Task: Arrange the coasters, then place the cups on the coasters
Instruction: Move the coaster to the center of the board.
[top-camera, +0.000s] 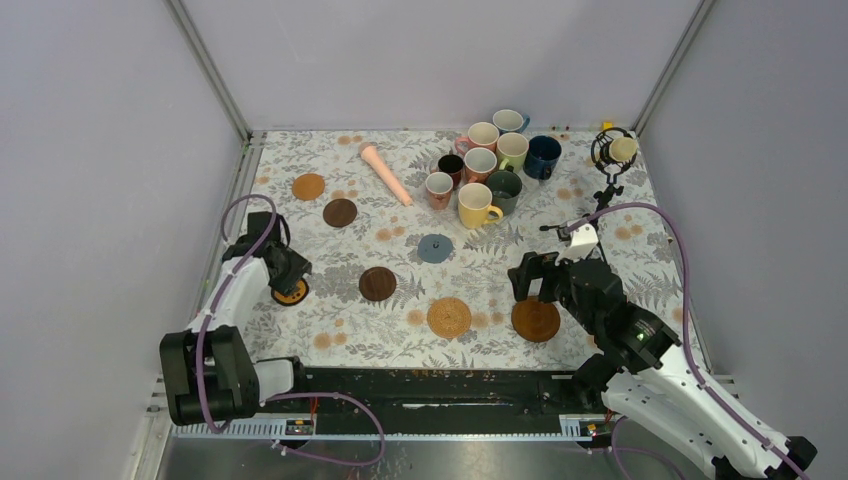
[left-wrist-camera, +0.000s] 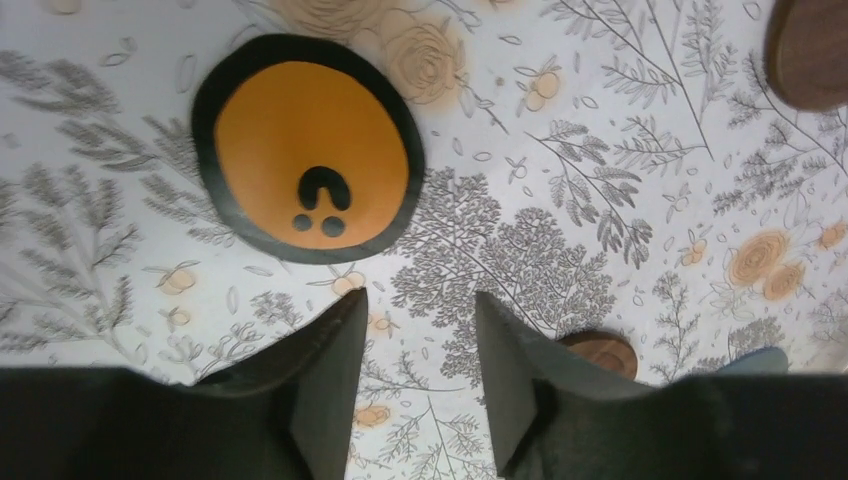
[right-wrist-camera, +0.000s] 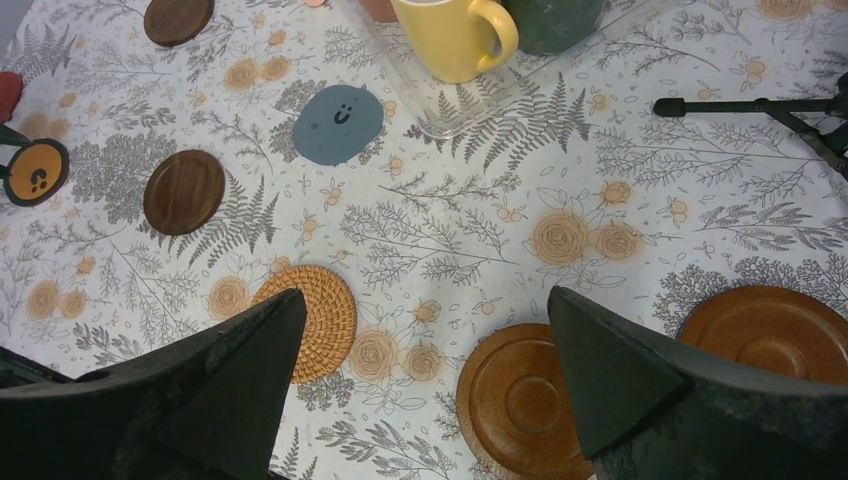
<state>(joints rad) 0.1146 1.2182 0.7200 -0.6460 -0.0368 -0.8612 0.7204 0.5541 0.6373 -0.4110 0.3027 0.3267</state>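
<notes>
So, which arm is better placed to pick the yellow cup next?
Probably the right one. The right fingers, open, hover right of centre, nearer the yellow cup; the left fingers are at the far left, by the black-rimmed orange coaster.

cups (top-camera: 480, 163) clustered behind coasters (top-camera: 449, 317) spread across table (top-camera: 340, 322)

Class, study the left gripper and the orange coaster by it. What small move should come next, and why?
Probably lift the left gripper straight up: its jaws stand apart with nothing between them, and the orange coaster lies flat on the tablecloth.
</notes>
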